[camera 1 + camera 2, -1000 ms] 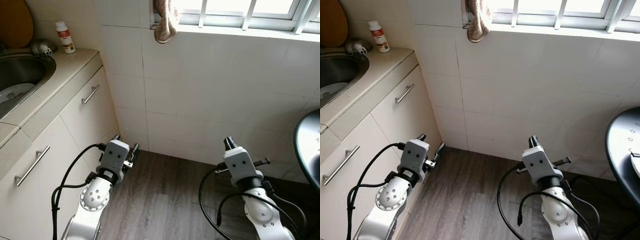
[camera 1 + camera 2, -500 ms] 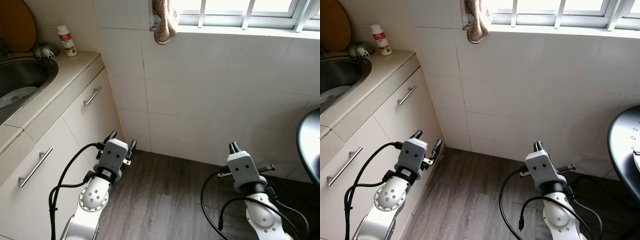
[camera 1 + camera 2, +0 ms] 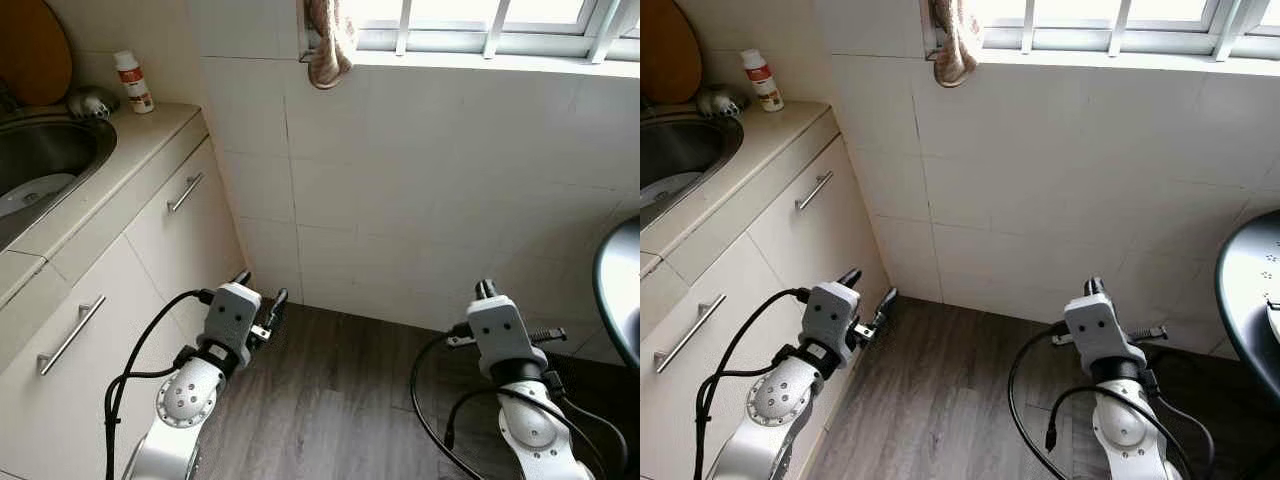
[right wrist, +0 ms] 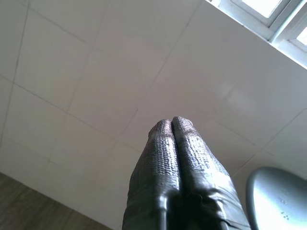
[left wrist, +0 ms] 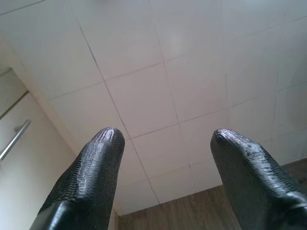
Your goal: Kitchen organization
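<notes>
On counter: bottle, label seemingly unreadable.

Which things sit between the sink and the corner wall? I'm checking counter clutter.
In the left eye view, a steel scrubber and a small white bottle stand between the sink and the tiled wall.

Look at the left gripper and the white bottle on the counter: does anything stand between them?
Nothing solid does. The left gripper hangs open, at about counter height beside the cabinet; the white bottle stands high on the counter by the sink. The counter edge does not overhang the straight path upward.
</notes>
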`<state>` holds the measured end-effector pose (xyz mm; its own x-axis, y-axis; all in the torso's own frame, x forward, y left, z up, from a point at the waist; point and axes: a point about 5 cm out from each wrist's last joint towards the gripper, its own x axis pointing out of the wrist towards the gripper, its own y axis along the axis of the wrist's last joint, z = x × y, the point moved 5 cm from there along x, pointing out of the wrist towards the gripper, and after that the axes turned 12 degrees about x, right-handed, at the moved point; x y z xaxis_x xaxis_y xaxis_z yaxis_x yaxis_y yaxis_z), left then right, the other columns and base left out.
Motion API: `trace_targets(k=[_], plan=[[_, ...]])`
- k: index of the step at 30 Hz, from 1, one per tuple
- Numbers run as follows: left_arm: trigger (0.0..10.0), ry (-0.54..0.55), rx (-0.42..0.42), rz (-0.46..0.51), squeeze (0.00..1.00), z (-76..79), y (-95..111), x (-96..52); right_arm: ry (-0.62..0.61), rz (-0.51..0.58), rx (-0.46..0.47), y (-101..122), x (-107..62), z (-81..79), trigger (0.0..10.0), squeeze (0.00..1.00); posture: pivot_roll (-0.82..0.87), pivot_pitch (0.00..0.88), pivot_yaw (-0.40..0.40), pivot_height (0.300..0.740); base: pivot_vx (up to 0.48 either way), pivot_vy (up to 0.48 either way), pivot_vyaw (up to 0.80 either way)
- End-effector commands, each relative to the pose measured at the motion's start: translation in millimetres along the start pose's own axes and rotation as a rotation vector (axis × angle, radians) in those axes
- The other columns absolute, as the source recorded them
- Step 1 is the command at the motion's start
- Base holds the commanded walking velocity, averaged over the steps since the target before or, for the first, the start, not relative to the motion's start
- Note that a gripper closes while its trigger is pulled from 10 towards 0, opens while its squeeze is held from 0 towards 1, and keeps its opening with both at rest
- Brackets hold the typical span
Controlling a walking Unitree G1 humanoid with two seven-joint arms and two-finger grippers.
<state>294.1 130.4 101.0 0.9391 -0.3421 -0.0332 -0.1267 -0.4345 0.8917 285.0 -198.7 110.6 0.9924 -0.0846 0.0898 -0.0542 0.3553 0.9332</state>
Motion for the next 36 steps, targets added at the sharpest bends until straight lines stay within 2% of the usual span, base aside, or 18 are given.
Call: trace_targets(k=[1,4,11,12,14,16,17,18,23,24,25,26,29,32,33,36], plan=[[10.0,-0.008,-0.015,0.013,0.00,1.0,4,2.8,-0.032,0.025,-0.055,6,3.4,8.7,10.0,0.00,-0.05,0.000,0.030,0.740,0.000,-0.480,0.00],[10.0,-0.005,-0.025,0.010,0.00,2.1,3,2.9,-0.043,0.027,-0.090,7,4.7,13.4,10.0,0.00,-0.05,0.000,0.027,0.740,0.000,-0.480,0.00],[10.0,-0.005,-0.029,0.017,0.00,3.2,5,3.2,-0.040,0.030,-0.099,7,4.9,14.2,10.0,0.00,-0.05,0.000,0.026,0.740,0.000,-0.471,0.00],[10.0,0.016,-0.059,0.030,0.00,0.0,6,2.9,-0.040,0.034,-0.110,7,4.9,14.5,10.0,0.00,-0.05,0.000,0.026,0.740,0.000,0.000,0.00],[10.0,0.021,-0.064,0.026,0.00,-1.2,5,3.2,-0.038,0.037,-0.120,8,4.9,14.5,10.0,0.00,-0.06,0.000,0.026,0.740,0.000,0.000,0.00],[10.0,0.027,-0.072,0.018,0.00,-2.5,3,4.2,-0.035,0.051,-0.175,10,5.3,15.2,10.0,0.00,-0.06,0.000,0.026,0.740,0.000,0.000,0.00],[10.0,0.027,-0.072,0.019,0.00,-2.4,4,4.7,-0.033,0.075,-0.282,12,6.6,18.2,10.0,0.00,-0.06,0.000,0.026,0.740,0.000,0.000,0.00],[10.0,0.026,-0.071,0.019,0.00,-2.1,4,4.8,-0.032,0.080,-0.314,13,7.0,19.6,10.0,0.00,-0.06,0.000,0.026,0.740,0.000,0.000,0.00],[10.0,0.024,-0.071,0.016,0.00,-0.6,2,5.0,-0.029,0.063,-0.400,9,7.7,28.5,10.0,0.00,-0.06,0.000,0.027,0.740,0.000,0.000,0.00],[10.0,0.024,-0.071,0.015,0.00,-0.4,2,5.0,-0.035,0.038,-0.403,5,7.7,33.7,10.0,0.69,-0.06,0.000,0.026,0.740,0.000,0.000,0.00],[10.0,0.024,-0.071,0.015,0.00,-0.4,2,5.0,-0.035,0.038,-0.403,5,7.7,33.7,10.0,0.69,-0.06,0.000,0.026,0.740,0.000,0.000,0.00],[10.0,0.024,-0.071,0.015,0.00,-0.4,2,5.2,-0.022,0.033,-0.372,5,6.7,36.7,10.0,1.00,-0.06,0.000,0.026,0.740,0.000,0.000,0.00],[10.0,0.025,-0.071,0.015,0.00,-0.8,1,5.9,-0.038,-0.030,-0.500,-6,9.4,46.1,10.0,1.00,-0.07,0.000,0.027,0.740,0.000,0.000,0.00],[10.0,0.024,-0.073,0.014,0.00,-0.4,0,6.8,-0.021,-0.074,-0.513,-14,10.0,46.2,10.0,1.00,-0.07,0.000,0.027,0.740,0.000,0.000,0.00],[10.0,0.021,-0.074,0.015,0.00,0.1,0,7.5,-0.005,-0.139,-0.531,-27,9.1,47.5,10.0,1.00,-0.07,0.000,0.027,0.740,0.000,0.000,0.00],[10.0,0.020,-0.074,0.015,0.00,0.4,0,8.4,0.005,-0.199,-0.551,-39,7.6,51.2,10.0,1.00,-0.07,0.000,0.027,0.740,0.000,0.000,0.00]])
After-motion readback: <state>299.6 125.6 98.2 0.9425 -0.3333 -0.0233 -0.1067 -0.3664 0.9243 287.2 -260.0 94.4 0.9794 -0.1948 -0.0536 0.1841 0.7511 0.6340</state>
